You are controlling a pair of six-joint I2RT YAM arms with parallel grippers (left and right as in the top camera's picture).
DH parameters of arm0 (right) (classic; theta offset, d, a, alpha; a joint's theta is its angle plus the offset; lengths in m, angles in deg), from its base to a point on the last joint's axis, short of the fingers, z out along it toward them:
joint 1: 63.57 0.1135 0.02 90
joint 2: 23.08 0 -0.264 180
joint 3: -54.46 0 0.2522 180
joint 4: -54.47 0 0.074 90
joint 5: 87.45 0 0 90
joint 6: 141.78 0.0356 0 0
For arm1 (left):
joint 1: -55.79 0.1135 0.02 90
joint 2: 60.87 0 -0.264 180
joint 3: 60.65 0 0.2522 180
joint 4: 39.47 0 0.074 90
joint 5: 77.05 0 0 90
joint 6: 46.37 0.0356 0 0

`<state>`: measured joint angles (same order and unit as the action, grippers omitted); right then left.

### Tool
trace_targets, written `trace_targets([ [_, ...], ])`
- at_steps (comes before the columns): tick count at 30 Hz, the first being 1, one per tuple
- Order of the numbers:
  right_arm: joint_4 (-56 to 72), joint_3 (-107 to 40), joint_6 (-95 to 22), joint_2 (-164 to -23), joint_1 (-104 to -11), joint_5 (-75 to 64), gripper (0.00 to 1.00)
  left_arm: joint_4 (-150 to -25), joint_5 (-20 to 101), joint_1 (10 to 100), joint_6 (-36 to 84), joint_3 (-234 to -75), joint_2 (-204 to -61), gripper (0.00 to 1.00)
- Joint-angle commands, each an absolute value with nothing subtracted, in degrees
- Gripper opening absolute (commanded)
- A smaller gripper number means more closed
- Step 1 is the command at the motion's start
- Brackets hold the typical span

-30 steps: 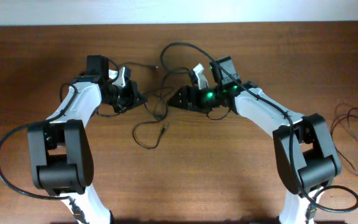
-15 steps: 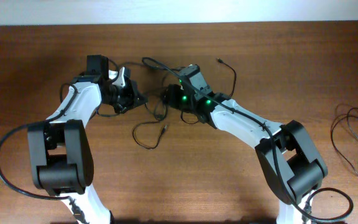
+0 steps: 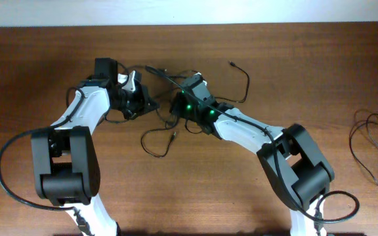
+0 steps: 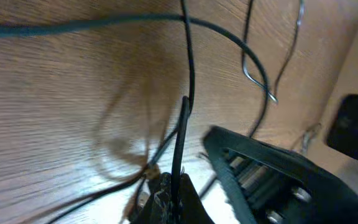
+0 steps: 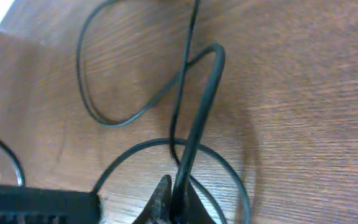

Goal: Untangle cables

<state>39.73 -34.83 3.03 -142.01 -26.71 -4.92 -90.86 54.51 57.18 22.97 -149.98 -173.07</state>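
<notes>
While two white and black robot arms reach in from the near edge, a brown wooden table [image 3: 38,65] fills the overhead view. The left arm [image 3: 77,121] and the right arm [image 3: 251,131] both bend toward the middle of the far edge, and their tips come near each other. The left hand [image 3: 151,105] is pressed together, pinching one of the cables [image 3: 157,141]. In the left wrist view, that thin black strand rises straight up from between the fingers. The right hand [image 3: 174,105], with green lights glowing on its body, is also pressed together, pinching another strand. In the right wrist view, this strand climbs from the fingers and folds over in a tight bend. The cables form a loose tangle of thin black strands between and around the two hands, near the middle of the far edge. One loop sags toward the table's centre and ends in a small plug [image 3: 174,137]. Another strand arcs off toward the right and ends in a second plug [image 3: 231,64]. Well apart from the tangle, a coiled cable [image 3: 369,147] lies loose by the right edge.
</notes>
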Motion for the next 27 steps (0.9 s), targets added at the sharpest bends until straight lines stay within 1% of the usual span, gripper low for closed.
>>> trace_targets([
  [1,39.5,-35.0,2.7,-144.4,-26.4,-2.9,0.04,-89.6,68.5,57.0,28.2,-149.8,-173.7,0.00],
  [4,36.1,-35.0,2.7,-145.4,-26.6,0.9,0.04,-88.8,82.7,57.5,37.7,-149.8,-173.7,0.00],
  [6,32.9,-35.0,2.5,-145.4,-26.7,3.7,0.04,-88.8,82.6,58.5,38.4,-149.8,-173.7,0.00],
  [8,29.3,-35.0,0.7,-145.4,-27.6,3.7,0.04,-88.8,76.9,60.1,38.3,-149.8,-173.7,0.00],
  [10,22.3,-35.0,-1.3,-145.4,-29.5,2.5,0.04,-90.2,64.6,61.6,30.6,-149.8,-173.7,0.00],
  [12,19.5,-35.1,-6.7,-145.2,-31.5,-2.2,0.04,-92.1,56.5,61.9,25.6,-149.8,-173.7,0.00],
  [13,18.0,-35.1,-10.8,-144.7,-33.1,-6.8,0.04,-92.6,54.2,61.9,23.8,-149.8,-173.7,0.00],
  [14,15.9,-35.1,-14.6,-143.6,-35.2,-11.4,0.04,-92.9,52.9,61.9,23.7,-149.8,-173.7,0.00],
  [17,10.5,-35.2,-20.3,-139.2,-39.6,-19.7,0.04,-93.0,52.1,61.9,23.4,-149.8,-173.7,0.00],
  [19,8.5,-35.2,-27.3,-133.3,-41.9,-30.6,0.04,-92.9,52.1,61.9,23.4,-149.8,-173.7,0.00],
  [22,6.6,-35.2,-28.1,-127.9,-42.2,-31.3,0.04,-92.9,51.5,61.8,23.4,-149.8,-173.7,0.00],
  [24,5.9,-35.2,-28.1,-127.7,-42.2,-31.2,0.04,-93.0,51.0,61.8,23.3,-149.8,-173.7,0.00],
  [27,2.5,-35.2,-28.0,-128.7,-41.5,-23.3,0.04,-93.0,51.0,61.8,23.3,-149.8,-173.7,0.00],
])
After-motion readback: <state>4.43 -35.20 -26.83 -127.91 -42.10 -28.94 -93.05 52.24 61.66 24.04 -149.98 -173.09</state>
